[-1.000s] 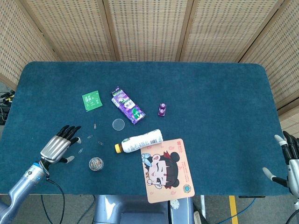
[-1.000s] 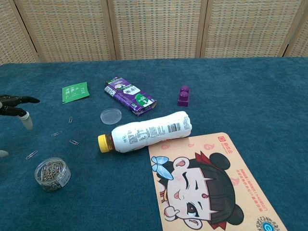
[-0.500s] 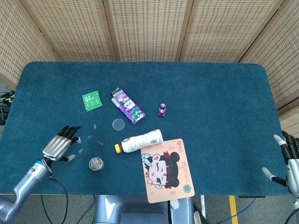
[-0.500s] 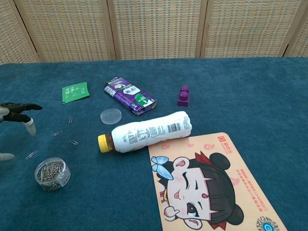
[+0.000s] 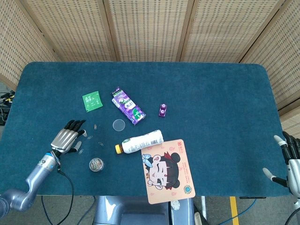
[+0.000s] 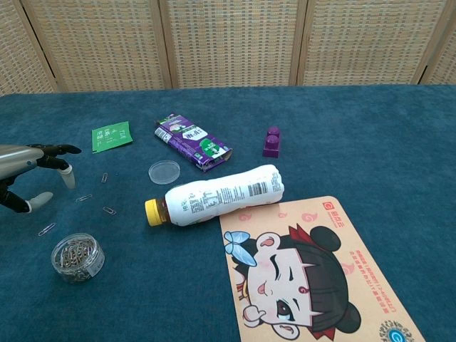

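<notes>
Paper clips [image 6: 89, 197] lay loose by the left hand [image 5: 67, 138], empty with fingers spread; likely light, thin, slippery wire, best pinched singly at the edges.

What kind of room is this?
Probably a robot test setup, not a home: a table covered in blue cloth, woven screens closing it in, and a robot hand near scattered paper clips.

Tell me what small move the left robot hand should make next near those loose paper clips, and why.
Probably move the left robot hand a little toward the nearest paper clip. It hovers open, holding nothing, with its fingertips just left of the clips scattered on the blue table beside the clip jar.
</notes>
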`<action>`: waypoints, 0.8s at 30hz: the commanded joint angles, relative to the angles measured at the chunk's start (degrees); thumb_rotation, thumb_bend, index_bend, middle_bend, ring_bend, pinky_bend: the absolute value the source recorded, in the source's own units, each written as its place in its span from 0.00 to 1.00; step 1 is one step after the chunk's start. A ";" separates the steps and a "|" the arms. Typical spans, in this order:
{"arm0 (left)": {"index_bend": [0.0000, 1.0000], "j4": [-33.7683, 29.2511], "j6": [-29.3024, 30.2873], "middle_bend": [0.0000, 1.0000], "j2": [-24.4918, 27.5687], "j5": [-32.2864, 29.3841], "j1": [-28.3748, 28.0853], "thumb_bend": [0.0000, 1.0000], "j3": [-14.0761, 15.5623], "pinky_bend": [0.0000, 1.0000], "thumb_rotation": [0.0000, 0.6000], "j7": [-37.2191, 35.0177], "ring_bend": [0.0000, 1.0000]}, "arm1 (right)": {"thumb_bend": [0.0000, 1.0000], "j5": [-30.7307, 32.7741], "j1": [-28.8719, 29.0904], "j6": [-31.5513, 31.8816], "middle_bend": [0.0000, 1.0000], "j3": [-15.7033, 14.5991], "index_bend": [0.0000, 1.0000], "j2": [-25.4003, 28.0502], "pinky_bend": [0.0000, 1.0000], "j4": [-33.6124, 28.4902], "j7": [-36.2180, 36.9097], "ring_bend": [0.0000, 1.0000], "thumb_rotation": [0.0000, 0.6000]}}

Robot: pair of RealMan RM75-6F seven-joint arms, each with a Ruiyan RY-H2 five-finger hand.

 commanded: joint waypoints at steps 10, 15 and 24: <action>0.35 1.33 -2.87 0.00 -2.43 -4.98 -1.16 0.60 -1.99 0.00 1.00 3.46 0.00 | 0.00 0.15 0.06 -0.22 0.00 0.02 0.10 0.20 0.00 0.11 0.62 0.00 1.00; 0.35 1.93 -4.37 0.00 -4.06 -6.50 -1.90 0.60 -2.57 0.00 1.00 3.48 0.00 | 0.00 0.41 0.11 -0.37 0.00 0.10 0.10 0.29 0.00 0.20 0.93 0.00 1.00; 0.35 1.95 -4.40 0.00 -5.28 -6.00 -2.11 0.60 -2.09 0.00 1.00 2.51 0.00 | 0.00 0.56 0.09 -0.35 0.00 0.16 0.11 0.40 0.00 0.30 1.37 0.00 1.00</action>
